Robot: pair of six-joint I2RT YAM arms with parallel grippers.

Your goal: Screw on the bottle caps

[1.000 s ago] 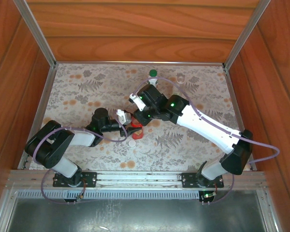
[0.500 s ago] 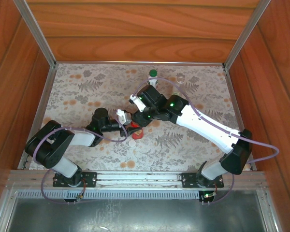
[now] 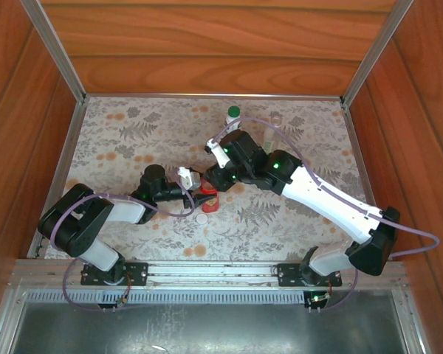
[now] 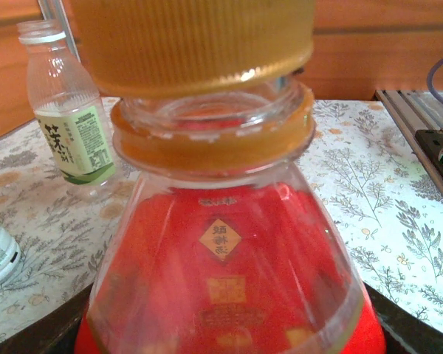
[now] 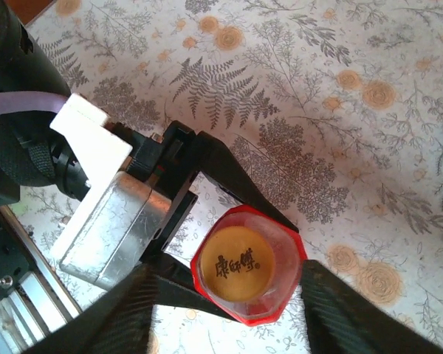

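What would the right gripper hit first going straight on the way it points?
Most likely the orange cap on the red bottle: the right gripper points down at it at a slant, open, fingers either side. Depth is unclear, so the fingers might touch the bottle first.

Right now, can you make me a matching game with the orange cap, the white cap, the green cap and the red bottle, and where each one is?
Things:
1. orange cap
2. white cap
3. green cap
4. red bottle

Places:
A. near the far edge of the cloth
B. held in the left gripper
C. on the red bottle's neck
D. lying on the cloth, just on the near side of the red bottle

Pairs: 1-C, 2-D, 3-A, 4-B
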